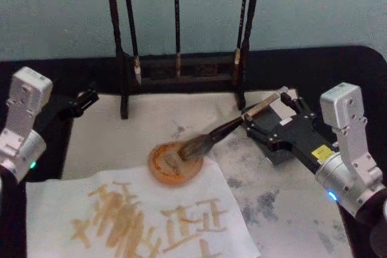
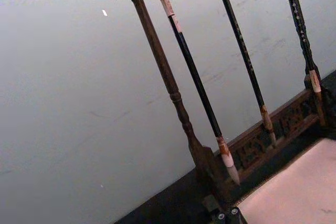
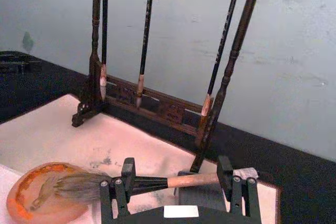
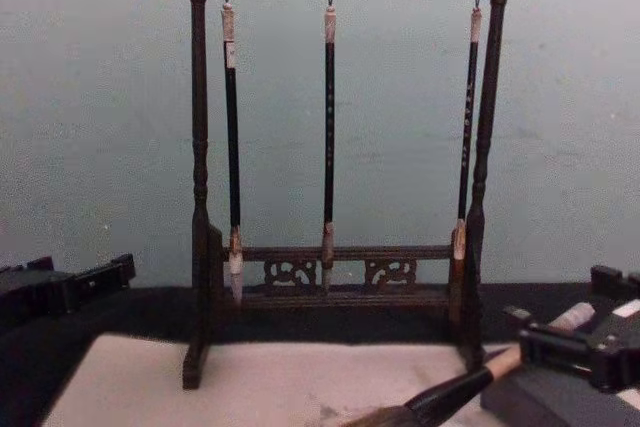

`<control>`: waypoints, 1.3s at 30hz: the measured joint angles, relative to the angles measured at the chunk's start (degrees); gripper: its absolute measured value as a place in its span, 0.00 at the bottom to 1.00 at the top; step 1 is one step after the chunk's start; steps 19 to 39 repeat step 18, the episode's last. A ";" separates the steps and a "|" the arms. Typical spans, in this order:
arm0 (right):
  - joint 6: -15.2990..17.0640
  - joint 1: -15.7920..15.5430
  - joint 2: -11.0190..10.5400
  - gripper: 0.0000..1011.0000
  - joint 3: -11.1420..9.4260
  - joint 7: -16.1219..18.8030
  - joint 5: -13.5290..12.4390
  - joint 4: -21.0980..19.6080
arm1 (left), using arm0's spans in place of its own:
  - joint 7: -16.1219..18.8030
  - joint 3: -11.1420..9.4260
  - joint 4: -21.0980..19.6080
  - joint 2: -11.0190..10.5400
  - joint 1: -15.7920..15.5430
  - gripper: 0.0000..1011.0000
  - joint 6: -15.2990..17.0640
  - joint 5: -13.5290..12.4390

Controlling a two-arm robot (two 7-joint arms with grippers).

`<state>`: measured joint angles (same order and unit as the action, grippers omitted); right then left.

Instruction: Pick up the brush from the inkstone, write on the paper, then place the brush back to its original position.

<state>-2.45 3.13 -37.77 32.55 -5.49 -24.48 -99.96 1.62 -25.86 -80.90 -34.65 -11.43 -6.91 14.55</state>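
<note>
The brush (image 1: 224, 130) lies slanted, its beige handle end resting on the dark grey inkstone (image 3: 202, 195) and its bushy hair tip lying in an orange dish (image 1: 175, 164). My right gripper (image 1: 272, 116) is open at the handle, one finger on each side along the brush's length, not clamping it. In the chest view the brush (image 4: 450, 402) and the inkstone (image 4: 540, 402) sit low at the right. The cream paper (image 1: 109, 143) with faint grey marks spreads under everything. My left gripper (image 1: 84, 98) is parked at the paper's far left edge, its fingertips apart.
A dark carved rack (image 4: 335, 277) with three slim hanging brushes stands at the back of the paper. A white sheet (image 1: 139, 216) with orange-brown strokes lies over the paper's near left part. Black table surrounds the paper.
</note>
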 joint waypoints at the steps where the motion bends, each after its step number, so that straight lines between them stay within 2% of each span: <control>1: 0.00 -0.01 0.01 0.99 -0.05 0.00 -0.09 0.03 | 0.00 0.00 0.00 0.00 0.00 0.99 0.00 0.00; 15: 0.00 -0.09 0.18 0.99 -0.53 -0.15 -1.21 0.34 | 0.00 0.00 0.00 0.00 0.00 0.99 0.00 0.00; 39: 0.00 -0.10 0.19 0.99 -0.57 -0.16 -1.30 0.37 | 0.00 0.00 0.00 0.00 0.00 0.99 0.00 0.00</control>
